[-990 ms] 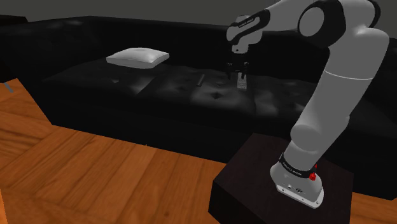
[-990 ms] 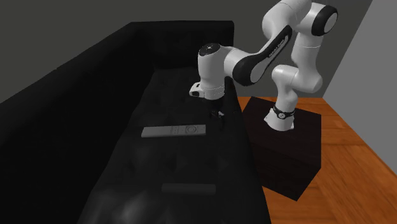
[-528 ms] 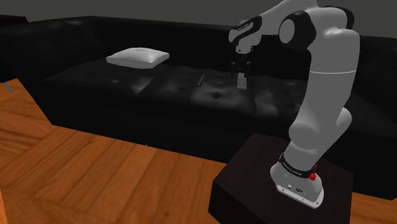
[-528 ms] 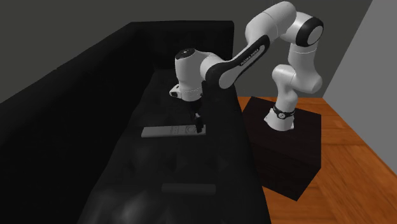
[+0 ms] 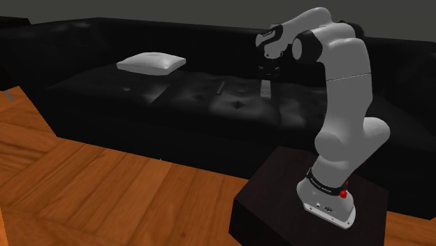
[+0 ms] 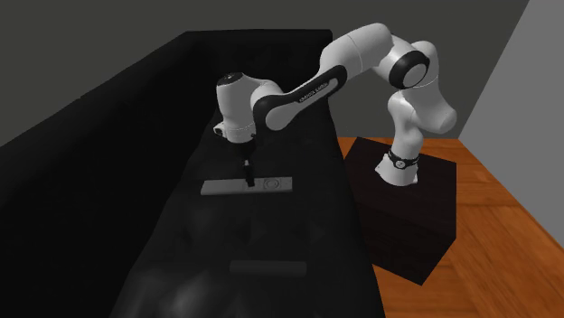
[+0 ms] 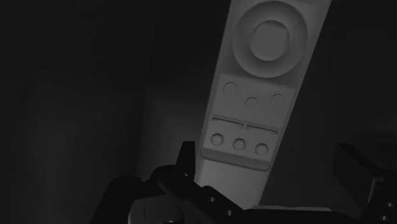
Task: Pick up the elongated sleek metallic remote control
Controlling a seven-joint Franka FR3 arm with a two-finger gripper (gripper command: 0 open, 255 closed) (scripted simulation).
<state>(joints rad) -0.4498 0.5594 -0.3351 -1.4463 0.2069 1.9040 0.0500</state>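
Shoulder view: arm stretched out over the black sofa (image 5: 140,98). The gripper (image 5: 266,73) hangs straight down just above the grey remote control (image 5: 265,89), which lies flat on the seat cushion. Over the last second the hand hardly moved in this view, while the elbow swung in and dipped slightly. White cushion (image 5: 151,63) well apart toward this view's left. A darker slim remote (image 5: 219,87) lies between the two.

Second exterior view: the shift is plain here. A second ago the gripper (image 6: 246,179) stood off the remote's end nearest the stand (image 6: 407,217). Half a second ago it was above the round-pad end. Now it stands over the mid-length, tips down at the level of the remote control (image 6: 271,186). My reading: the approach is done and the hand is lined up for the grasp. The other dark remote (image 6: 267,268) lies further along the seat and is not the target.

Wrist view: the fingers (image 7: 186,159) stand wide apart, nothing clasped. The remote control (image 7: 261,95) runs away from the hand at a slight slant, its plain end between the fingers and the round pad at the far end. It sits nearer one finger than the other, and I cannot make out contact. The lift is not yet begun.
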